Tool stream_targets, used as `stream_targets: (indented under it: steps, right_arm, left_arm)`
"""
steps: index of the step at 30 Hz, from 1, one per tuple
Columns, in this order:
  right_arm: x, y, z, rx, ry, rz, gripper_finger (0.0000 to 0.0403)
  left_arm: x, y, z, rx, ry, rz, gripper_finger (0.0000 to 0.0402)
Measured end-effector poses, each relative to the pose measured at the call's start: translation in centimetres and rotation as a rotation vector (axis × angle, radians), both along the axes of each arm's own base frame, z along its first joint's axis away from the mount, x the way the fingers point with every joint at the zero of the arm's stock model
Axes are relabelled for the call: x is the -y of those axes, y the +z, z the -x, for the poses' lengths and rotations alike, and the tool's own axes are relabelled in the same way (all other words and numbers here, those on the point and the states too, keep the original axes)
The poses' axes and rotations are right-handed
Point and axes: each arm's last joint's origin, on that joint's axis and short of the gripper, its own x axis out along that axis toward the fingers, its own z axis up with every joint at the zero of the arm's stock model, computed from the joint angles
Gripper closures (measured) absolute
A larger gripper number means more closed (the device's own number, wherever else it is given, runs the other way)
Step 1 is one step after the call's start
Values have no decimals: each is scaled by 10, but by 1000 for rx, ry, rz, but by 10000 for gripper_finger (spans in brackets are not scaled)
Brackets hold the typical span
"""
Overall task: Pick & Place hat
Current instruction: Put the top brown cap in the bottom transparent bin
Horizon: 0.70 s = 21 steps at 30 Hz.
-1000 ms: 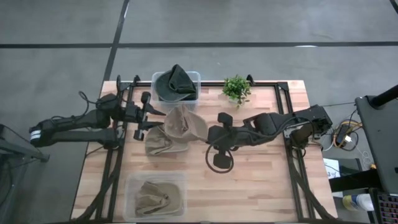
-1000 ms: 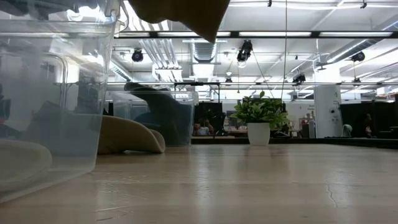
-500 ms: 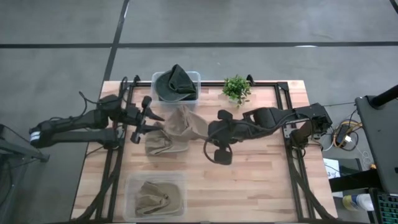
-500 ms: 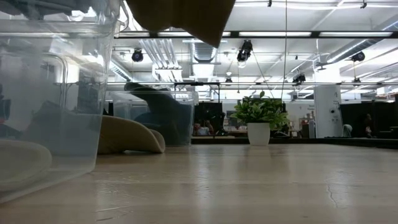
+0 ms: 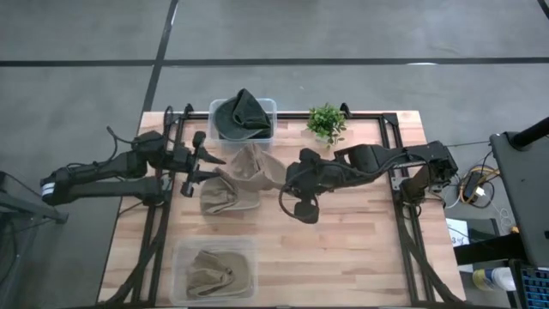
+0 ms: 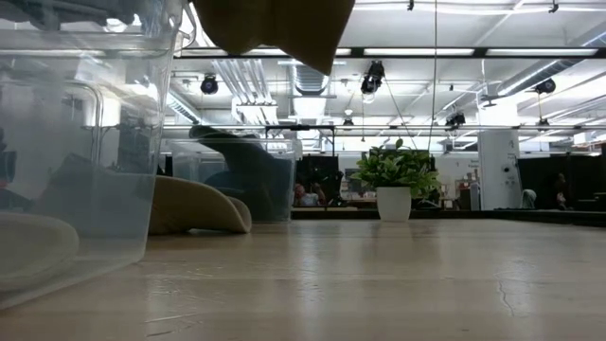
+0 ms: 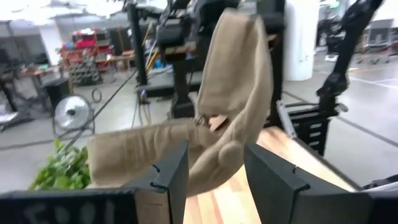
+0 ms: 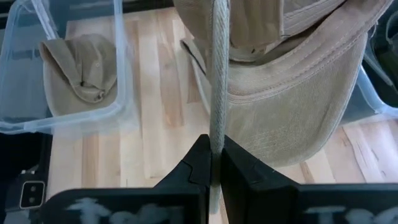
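A tan hat (image 5: 253, 167) hangs in the air over the table's far middle and shows in the low view as tan cloth at the top (image 6: 275, 24). My right gripper (image 5: 287, 178) is shut on it, coming from the right. My left gripper (image 5: 206, 163) is open just left of the hat. In the left wrist view its fingers (image 7: 168, 177) frame the hanging hat (image 7: 230, 99) without a visible touch. A second tan hat (image 5: 221, 199) lies on the table below (image 6: 189, 204). My right gripper pinches a thin edge of the tan hat (image 8: 216, 118) between its two shut fingers (image 8: 199, 165); the edge shows end-on. The fingers come slanting down from the table's right side. The hat is lifted clear of the table, its stitched brim (image 8: 298, 99) curving beside the fingers.
A clear bin (image 5: 243, 118) at the far edge holds a dark green hat. A second clear bin (image 5: 214, 270) at the near edge holds another tan hat. A small potted plant (image 5: 326, 122) stands far right of centre. Bare wood lies on the near right.
My right gripper has held the tan hat nearly still. The hat stays lifted clear. In the low view its hanging cloth has spread slightly wider.
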Motion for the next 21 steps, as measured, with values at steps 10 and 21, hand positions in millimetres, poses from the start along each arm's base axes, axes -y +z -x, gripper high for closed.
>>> stream_targets:
  steps: [10,21]
  right_arm:
    - [4,2,-3,30,16,-12,390]
    - [12,3,-6,43,-10,-6,390]
  left_arm:
    - [-3,-7,-14,-52,-8,20,255]
    - [-3,-5,-17,-34,-69,50,259]
